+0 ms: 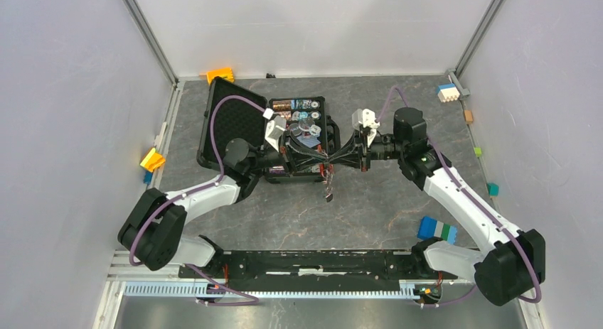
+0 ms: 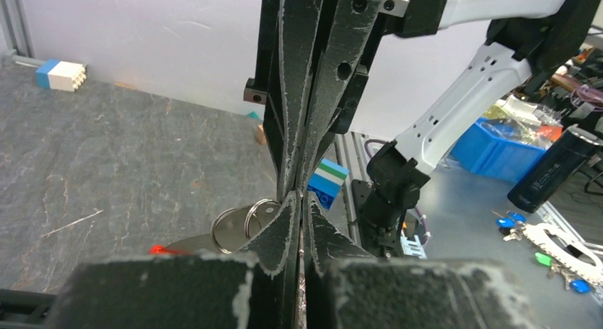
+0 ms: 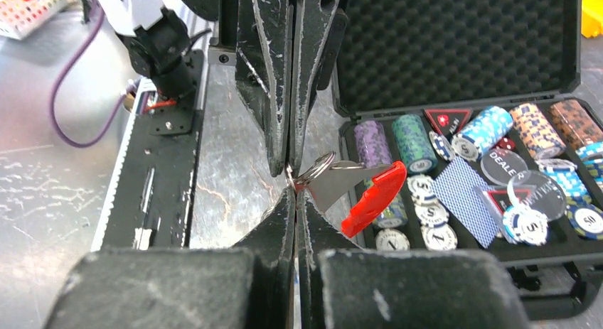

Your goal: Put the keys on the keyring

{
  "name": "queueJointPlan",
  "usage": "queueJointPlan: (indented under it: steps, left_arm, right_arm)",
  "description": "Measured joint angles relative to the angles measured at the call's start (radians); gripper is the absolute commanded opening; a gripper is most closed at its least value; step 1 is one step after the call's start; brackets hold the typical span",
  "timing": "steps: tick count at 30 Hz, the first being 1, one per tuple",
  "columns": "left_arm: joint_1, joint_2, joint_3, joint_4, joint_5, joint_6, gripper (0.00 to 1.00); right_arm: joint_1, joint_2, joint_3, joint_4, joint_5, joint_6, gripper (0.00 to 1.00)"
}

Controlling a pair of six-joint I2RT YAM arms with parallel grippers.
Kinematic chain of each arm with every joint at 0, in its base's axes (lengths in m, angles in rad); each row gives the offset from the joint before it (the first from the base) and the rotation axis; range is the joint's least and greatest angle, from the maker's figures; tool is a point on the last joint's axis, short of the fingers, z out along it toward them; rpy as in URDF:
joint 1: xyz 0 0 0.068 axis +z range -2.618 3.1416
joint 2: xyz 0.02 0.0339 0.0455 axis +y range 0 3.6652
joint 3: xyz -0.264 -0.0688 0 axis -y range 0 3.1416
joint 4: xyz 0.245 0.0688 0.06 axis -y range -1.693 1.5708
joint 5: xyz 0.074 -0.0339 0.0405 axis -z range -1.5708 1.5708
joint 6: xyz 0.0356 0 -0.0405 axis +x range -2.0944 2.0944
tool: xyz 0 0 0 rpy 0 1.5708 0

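My left gripper [image 1: 323, 160] and right gripper [image 1: 334, 160] meet tip to tip above the front edge of the open poker-chip case [image 1: 213, 123]. Both are shut, pinching the keyring at its thin silvery ring [image 3: 317, 168], which also shows in the left wrist view [image 2: 245, 221]. The ring's silver plate and long red tag [image 3: 373, 197] stick out beside the tips. A small dark thing [image 1: 328, 194] hangs below the tips on a thin line, too small to identify. I cannot make out the red-headed keys.
The case holds chip stacks [image 3: 491, 133], cards and a dealer button. Toy blocks lie around the table: blue-green-white [image 1: 436, 229], orange [image 1: 220, 74], yellow [image 1: 152, 159], blue-white [image 1: 447, 92]. The base rail [image 1: 313, 261] runs along the near edge.
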Motion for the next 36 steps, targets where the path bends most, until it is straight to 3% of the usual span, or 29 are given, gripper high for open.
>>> queueJointPlan:
  steps: [16, 36]
  left_arm:
    - [-0.003, -0.017, 0.130, -0.457, 0.021, 0.285, 0.24]
    - [-0.005, -0.050, 0.258, -0.926, 0.021, 0.717, 0.42]
  right_arm:
    - [0.092, 0.000, 0.140, -0.368, 0.275, -0.325, 0.00]
    - [0.210, 0.037, 0.227, -0.515, 0.507, -0.385, 0.00]
